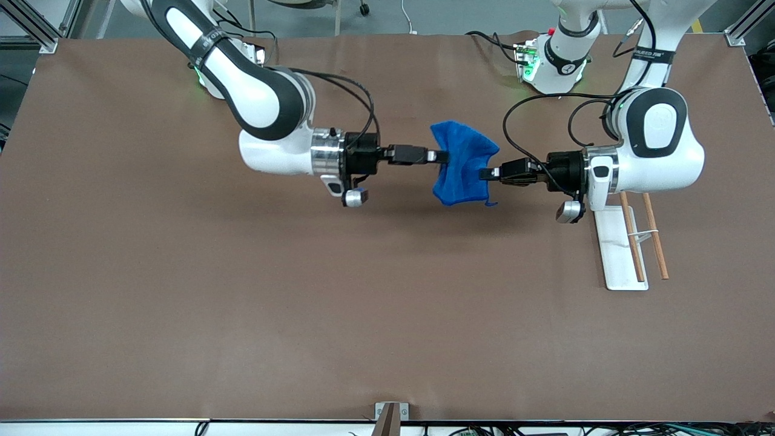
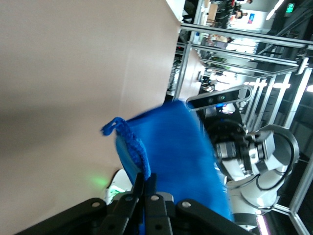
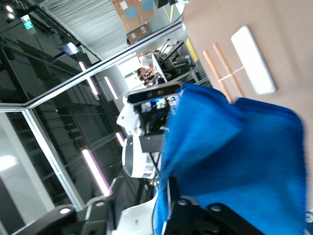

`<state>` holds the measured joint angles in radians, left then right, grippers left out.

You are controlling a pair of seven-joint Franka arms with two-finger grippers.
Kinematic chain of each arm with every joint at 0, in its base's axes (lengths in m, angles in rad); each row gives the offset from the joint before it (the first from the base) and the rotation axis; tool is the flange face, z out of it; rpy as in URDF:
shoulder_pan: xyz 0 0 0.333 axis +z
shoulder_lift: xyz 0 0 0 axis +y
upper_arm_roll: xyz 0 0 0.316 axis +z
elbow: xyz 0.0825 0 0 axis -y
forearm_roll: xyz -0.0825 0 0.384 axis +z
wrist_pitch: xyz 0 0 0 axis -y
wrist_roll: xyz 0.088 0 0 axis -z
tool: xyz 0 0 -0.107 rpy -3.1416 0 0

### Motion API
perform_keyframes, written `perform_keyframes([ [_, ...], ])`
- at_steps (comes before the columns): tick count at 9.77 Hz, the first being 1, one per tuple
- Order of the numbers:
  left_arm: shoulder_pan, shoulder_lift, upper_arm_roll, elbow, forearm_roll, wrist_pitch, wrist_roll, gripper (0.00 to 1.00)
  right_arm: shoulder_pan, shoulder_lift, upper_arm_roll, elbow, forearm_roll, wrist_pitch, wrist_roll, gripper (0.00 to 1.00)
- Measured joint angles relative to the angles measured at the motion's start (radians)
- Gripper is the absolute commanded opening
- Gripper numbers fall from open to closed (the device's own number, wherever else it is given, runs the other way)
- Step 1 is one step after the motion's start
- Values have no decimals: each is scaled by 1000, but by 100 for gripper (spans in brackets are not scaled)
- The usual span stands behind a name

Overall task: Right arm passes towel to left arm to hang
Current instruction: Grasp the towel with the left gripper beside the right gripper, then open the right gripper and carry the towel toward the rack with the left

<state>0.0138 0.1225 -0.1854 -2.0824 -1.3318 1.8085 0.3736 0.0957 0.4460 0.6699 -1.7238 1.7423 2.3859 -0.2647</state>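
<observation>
The blue towel (image 1: pixel 461 166) hangs in the air between the two grippers, over the middle of the table. My left gripper (image 1: pixel 484 174) is shut on the towel's stitched hem; in the left wrist view (image 2: pixel 148 182) the fingers pinch the hem just below the corner loop (image 2: pixel 111 126). My right gripper (image 1: pixel 441 157) is at the towel's edge toward the right arm's end. In the right wrist view (image 3: pixel 142 196) its fingers stand apart, with the towel (image 3: pixel 234 152) lying against one finger (image 3: pixel 172 188).
A hanging rack with a white base (image 1: pixel 617 254) and two wooden rods (image 1: pixel 657 242) stands on the brown table below the left arm's wrist, toward the left arm's end. It also shows in the right wrist view (image 3: pixel 253 59).
</observation>
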Motion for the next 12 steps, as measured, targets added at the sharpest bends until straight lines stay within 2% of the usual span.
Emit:
perform_keyframes([
  [3, 2, -3, 40, 73, 215, -4, -87, 0, -105, 4, -31, -26, -291, -8, 0, 100],
  [5, 2, -4, 95, 117, 376, -26, -116, 0, -136, 7, -99, -48, -504, -33, -1, 100],
  [6, 3, -5, 143, 161, 475, -72, -124, 0, -138, 7, -156, -50, -615, -79, -1, 100],
  [8, 10, -5, 248, 242, 634, -142, -126, 0, -144, 3, -306, -35, -865, -253, -6, 100],
  [10, 13, 0, 330, 278, 698, -146, -125, 0, -150, -22, -427, -16, -1079, -355, -5, 100],
  [12, 12, 27, 430, 320, 767, -143, -118, 0, -150, -71, -512, -21, -1285, -366, 28, 100],
])
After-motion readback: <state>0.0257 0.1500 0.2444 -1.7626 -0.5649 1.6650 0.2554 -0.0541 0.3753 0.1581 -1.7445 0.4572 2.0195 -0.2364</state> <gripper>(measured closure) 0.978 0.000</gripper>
